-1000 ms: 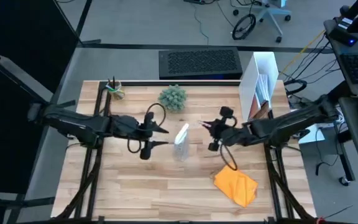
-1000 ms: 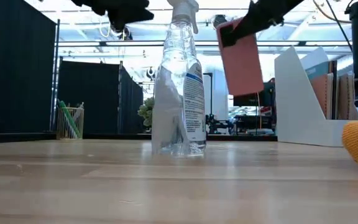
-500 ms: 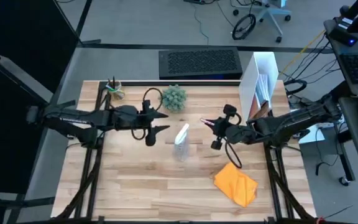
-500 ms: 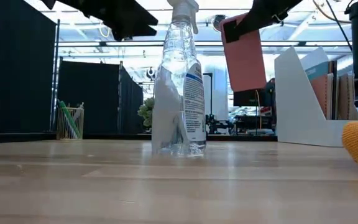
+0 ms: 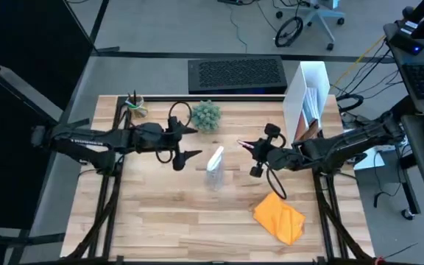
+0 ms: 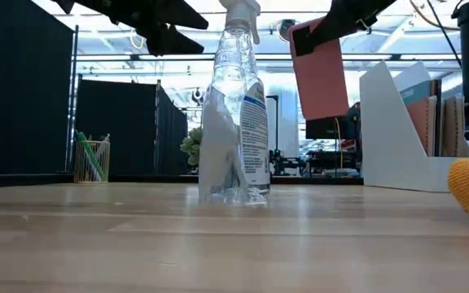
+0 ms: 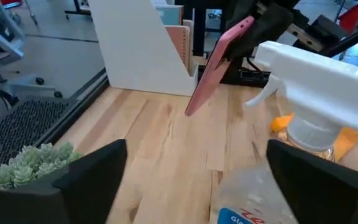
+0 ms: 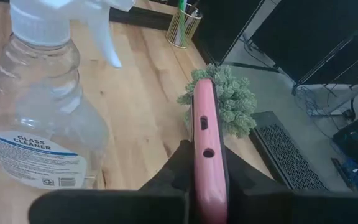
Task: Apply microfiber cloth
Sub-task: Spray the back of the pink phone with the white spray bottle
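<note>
The wiping hasn't started, by the look of it. The microfiber cloth (image 5: pixel 280 218) lies crumpled near the table's (image 5: pixel 160 221) front right corner, touched by neither arm.

The right gripper (image 5: pixel 257 156) is clamped on a pink-cased phone (image 6: pixel 322 73), holding it on edge in the air right of the middle, with the cloth below and toward the front edge. The left gripper (image 5: pixel 186 141) hovers above the table left of the middle with its fingers spread wide and empty, pointing at the spray bottle (image 5: pixel 215 166). So the phone is up and presented. Still to do, I'd say: pick up the cloth and rub it over the phone.

As for containers, the clear bottle stands upright mid-table; how much liquid it holds I can't make out. A small mesh cup (image 5: pixel 135 107) at the back left corner holds pens, and a white file holder (image 5: pixel 308 99) at the back right corner holds folders.
</note>
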